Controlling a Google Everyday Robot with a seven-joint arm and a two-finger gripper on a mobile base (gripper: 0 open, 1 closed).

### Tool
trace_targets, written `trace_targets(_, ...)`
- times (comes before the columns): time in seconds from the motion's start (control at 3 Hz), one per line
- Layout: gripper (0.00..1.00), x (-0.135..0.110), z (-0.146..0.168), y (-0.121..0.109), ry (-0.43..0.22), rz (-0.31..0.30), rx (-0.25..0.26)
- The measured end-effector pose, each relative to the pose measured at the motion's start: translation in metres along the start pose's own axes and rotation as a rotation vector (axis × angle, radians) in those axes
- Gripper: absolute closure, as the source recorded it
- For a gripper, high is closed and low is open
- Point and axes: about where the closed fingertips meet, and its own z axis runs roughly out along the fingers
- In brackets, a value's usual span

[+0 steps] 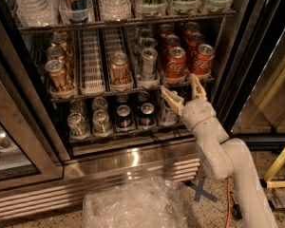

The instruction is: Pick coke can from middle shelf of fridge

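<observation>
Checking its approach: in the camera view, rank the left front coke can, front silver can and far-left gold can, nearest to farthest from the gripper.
The gripper is open, below the right end of the middle shelf.
1. Coke can, just above it, right side.
2. Silver can, next lane left.
3. Gold can, far left.

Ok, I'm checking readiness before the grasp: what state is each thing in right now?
fridge: door open, shelves exposed.
coke can: upright at the front of the middle shelf, not gripped.
hand: open, holding nothing, just below the coke can.
silver can: upright, left of the coke can.
gold-tan can: upright, same shelf.
plastic wrap: crumpled on the floor.
</observation>
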Motion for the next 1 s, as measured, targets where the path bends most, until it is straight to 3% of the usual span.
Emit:
trace_targets(0.33,0.48,0.003,0.014,-0.007,0.009,0.0,0.023)
trace_targets(0.67,0.48,0.004,0.026,-0.01,0.014,-0.026,0.043)
trace_targets(1.0,0.3,0.004,0.027,-0.01,0.014,-0.032,0.045)
